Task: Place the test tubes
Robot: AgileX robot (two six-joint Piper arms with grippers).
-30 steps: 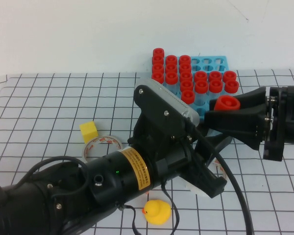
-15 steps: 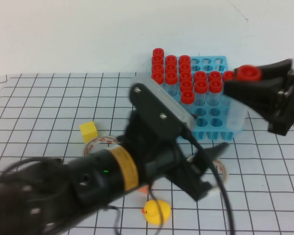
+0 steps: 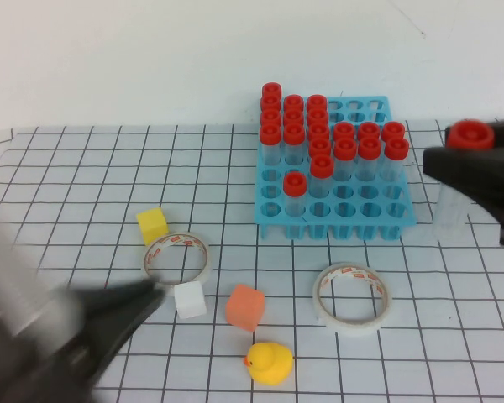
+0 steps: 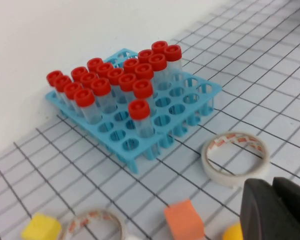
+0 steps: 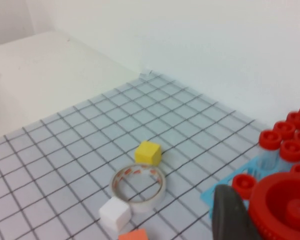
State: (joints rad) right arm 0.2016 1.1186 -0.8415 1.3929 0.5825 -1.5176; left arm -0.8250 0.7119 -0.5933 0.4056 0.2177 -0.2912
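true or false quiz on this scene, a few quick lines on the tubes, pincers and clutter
1. The right pincer holds a tube to the right of the rack. True.
2. The left pincer holds a tube. False: it is shut and empty, at the near left.
3. The duck sits in the rack. False: it is on the table, by the orange cube.
4. A tape roll lies beside the yellow cube. True.
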